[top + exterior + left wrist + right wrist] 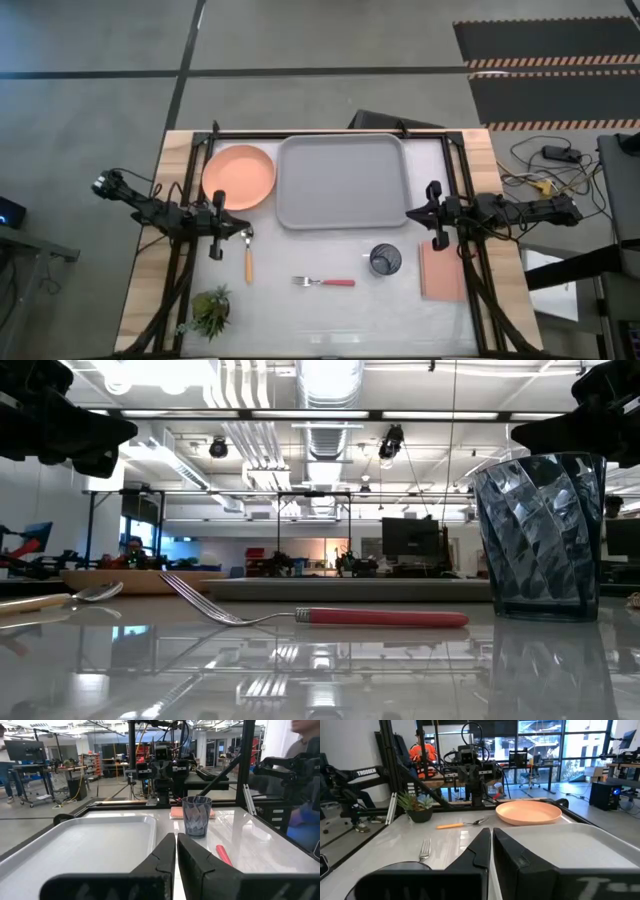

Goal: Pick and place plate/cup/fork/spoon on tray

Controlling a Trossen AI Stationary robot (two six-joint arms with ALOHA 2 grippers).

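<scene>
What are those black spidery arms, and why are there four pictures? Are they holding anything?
They are two robot arms at a table. One picture looks down from above, one peeks across the tabletop, and two come from cameras on the arms' wrists. The left gripper and right gripper both have their jaws shut and hold nothing. On the table lie a grey tray, empty, an orange plate beside it, a blue cup, a fork, a spoon, a little plant and a pink pad.
</scene>
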